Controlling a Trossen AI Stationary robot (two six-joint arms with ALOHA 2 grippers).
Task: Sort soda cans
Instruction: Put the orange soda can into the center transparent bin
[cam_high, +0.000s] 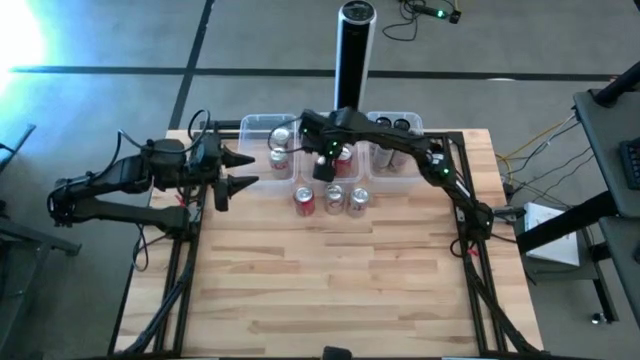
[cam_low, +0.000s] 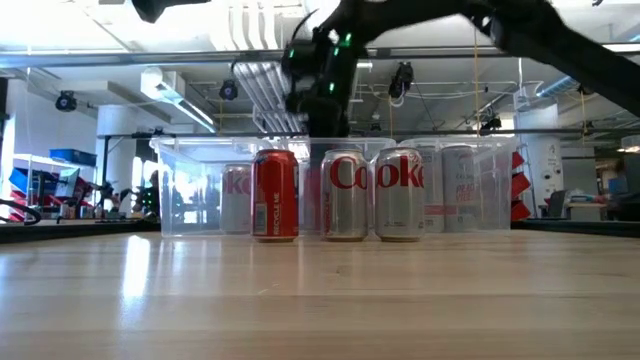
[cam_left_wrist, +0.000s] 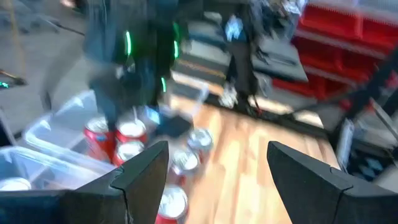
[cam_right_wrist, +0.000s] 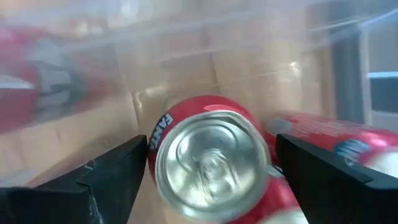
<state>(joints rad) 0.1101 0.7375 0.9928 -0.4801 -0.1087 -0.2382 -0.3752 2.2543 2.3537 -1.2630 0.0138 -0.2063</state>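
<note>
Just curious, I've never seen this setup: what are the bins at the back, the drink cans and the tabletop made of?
The bins look like clear, glossy plastic: cans show through the walls. The cans look like thin painted metal, with bare shiny silver tops. The tabletop looks like pale wood: jointed strips with visible grain and a light sheen.

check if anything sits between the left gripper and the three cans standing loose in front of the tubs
Nothing visible does. The left gripper hangs open at the table's left side, and the wood between it and the nearest loose can, the red can, looks bare. The right gripper is farther back, over the middle tub.
</note>
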